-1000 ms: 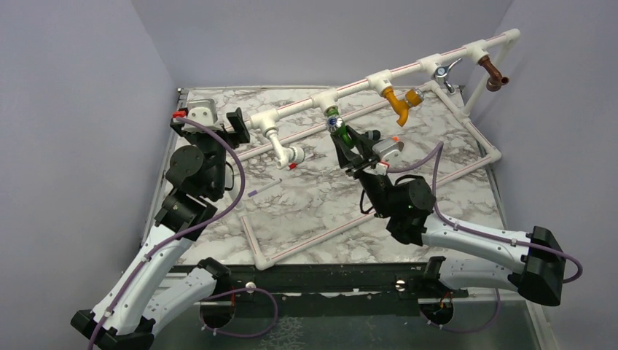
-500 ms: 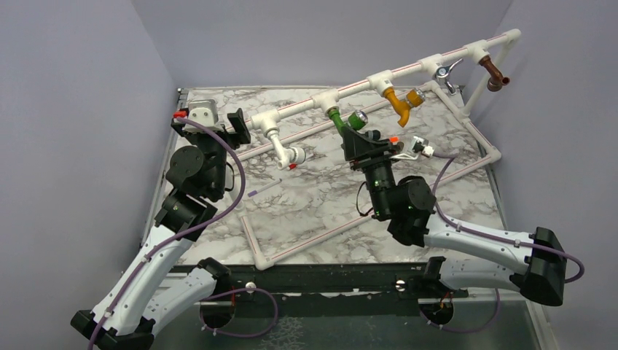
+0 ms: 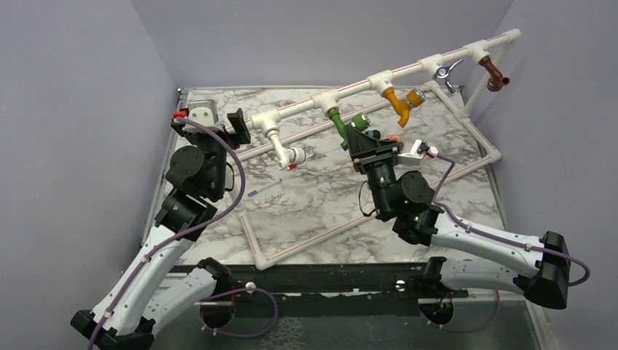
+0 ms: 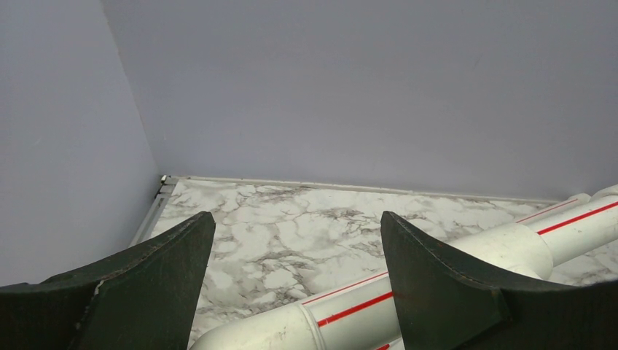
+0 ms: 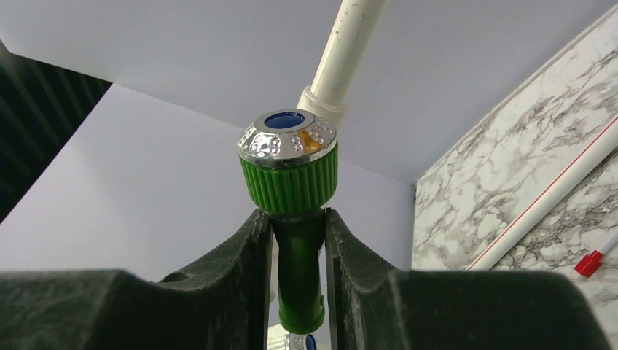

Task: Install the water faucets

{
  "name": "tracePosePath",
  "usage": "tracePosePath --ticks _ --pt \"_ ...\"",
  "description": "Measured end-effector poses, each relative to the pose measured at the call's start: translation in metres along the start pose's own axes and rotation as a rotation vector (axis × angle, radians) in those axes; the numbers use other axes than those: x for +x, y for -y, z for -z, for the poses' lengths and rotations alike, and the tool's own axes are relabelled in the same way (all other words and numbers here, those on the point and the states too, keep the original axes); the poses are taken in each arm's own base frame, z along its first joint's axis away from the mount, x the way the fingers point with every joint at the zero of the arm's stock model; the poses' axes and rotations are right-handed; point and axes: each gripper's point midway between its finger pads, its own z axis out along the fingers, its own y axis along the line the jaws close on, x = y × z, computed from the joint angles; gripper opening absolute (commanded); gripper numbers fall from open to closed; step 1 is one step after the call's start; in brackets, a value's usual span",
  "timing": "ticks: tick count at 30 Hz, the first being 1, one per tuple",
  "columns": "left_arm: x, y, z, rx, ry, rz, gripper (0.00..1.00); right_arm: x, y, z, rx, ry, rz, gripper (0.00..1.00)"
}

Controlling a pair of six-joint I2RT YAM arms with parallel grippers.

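Note:
The green faucet (image 3: 342, 122) hangs from a tee on the white pipe frame (image 3: 408, 71); its ribbed collar and silver knob (image 5: 288, 140) point toward the right wrist camera. My right gripper (image 3: 357, 133) (image 5: 297, 216) is shut on the faucet's green neck (image 5: 299, 248) just below the collar. A white faucet (image 3: 286, 152), a yellow faucet (image 3: 401, 103), a silver faucet (image 3: 444, 73) and a brown faucet (image 3: 495, 74) also hang from the same pipe. My left gripper (image 3: 237, 125) (image 4: 295, 227) stands open at the pipe's left end, with the red-striped pipe (image 4: 437, 273) low between its fingers.
The frame's lower rails (image 3: 306, 248) lie across the marble table (image 3: 313, 204). A small red-capped piece (image 3: 291, 166) and a thin purple-tipped stick (image 3: 263, 189) lie near the middle. Grey walls close in on the left, back and right.
My right wrist has rolled with the green faucet, swinging its knob up and to the right, and the jaws have tightened a little. The left arm has not moved.

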Motion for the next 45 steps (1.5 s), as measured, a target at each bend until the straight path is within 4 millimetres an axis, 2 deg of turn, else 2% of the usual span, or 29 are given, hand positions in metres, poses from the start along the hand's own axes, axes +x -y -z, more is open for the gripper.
tracePosePath --ticks 9,18,23,28,33,45 --pt "0.000 0.000 0.000 0.000 0.000 0.001 0.84 -0.001 0.001 0.001 0.008 -0.002 -0.011 0.51" --pt "0.000 0.000 0.000 0.001 -0.001 0.001 0.84 -0.012 -0.007 0.005 -0.009 0.008 -0.021 0.58" --pt "0.000 0.000 0.000 0.000 -0.001 0.001 0.84 -0.017 -0.006 0.008 -0.002 0.002 -0.007 0.66" --pt "0.000 0.000 0.000 0.000 -0.001 0.001 0.84 -0.024 -0.003 0.015 0.012 -0.009 0.039 0.69" --pt "0.000 0.000 0.000 0.000 -0.001 0.001 0.84 -0.039 -0.007 0.023 0.007 -0.007 0.075 0.69" --pt "0.000 0.000 0.000 0.000 -0.001 0.001 0.84 -0.070 -0.008 0.041 -0.042 -0.003 0.331 0.66"
